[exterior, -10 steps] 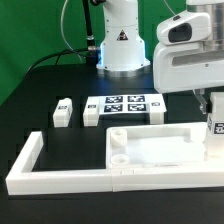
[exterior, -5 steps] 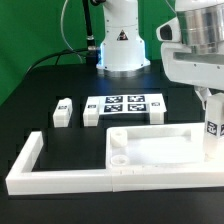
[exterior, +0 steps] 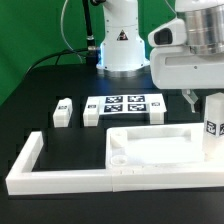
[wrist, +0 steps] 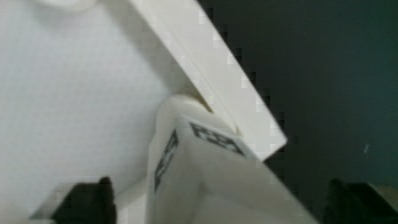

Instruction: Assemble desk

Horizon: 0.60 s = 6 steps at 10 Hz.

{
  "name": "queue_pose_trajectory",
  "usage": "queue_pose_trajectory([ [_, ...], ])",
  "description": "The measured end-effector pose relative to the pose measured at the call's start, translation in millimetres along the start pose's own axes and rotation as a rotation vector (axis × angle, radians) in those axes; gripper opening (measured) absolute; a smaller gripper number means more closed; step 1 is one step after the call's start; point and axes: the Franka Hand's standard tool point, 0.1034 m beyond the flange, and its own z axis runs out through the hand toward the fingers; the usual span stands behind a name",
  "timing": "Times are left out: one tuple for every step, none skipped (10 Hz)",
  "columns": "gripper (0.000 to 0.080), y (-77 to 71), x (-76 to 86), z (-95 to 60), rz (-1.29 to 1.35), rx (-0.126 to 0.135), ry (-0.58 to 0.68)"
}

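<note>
**White plastic leg stands free at the desk top's rim**

The leg (exterior: 213,118) stands upright at the exterior view's right end of the desk top (exterior: 150,152), against its raised rim. The gripper (wrist: 215,198) is spread wide, with its fingertips (wrist: 86,197) on either side of the leg and clear of it. The block looks light, stiff and smooth, so it may slip or topple. It is probably best pinched across two flat opposite faces, about mid-height. Another leg (exterior: 63,112) sits near the marker board (exterior: 125,103).

Robotics laboratory test cell. Evidence: green backdrop (exterior: 28,25) behind a black desk (exterior: 35,95); white robot arm base (exterior: 122,48) bearing a warning triangle; marker board (exterior: 125,104) of printed tags; white border bars (exterior: 60,178) on the desk.
</note>
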Motion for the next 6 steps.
queue_pose_trajectory([
  [0.0621, -1.3, -0.6, -0.2, -0.033, 0.009, 0.027],
  [0.0644, 0.2, 0.2, 0.9, -0.113, 0.006, 0.024],
  [0.0648, 0.5, 0.5, 1.1, -0.19, 0.005, 0.024],
  [0.0648, 1.4, 1.7, 0.1, -0.297, 0.0, 0.029],
  [0.0649, 3.8, 7.8, -4.6, -0.497, -0.021, 0.052],
  [0.0649, 4.4, 10.7, -7.0, -0.714, -0.062, 0.062],
])
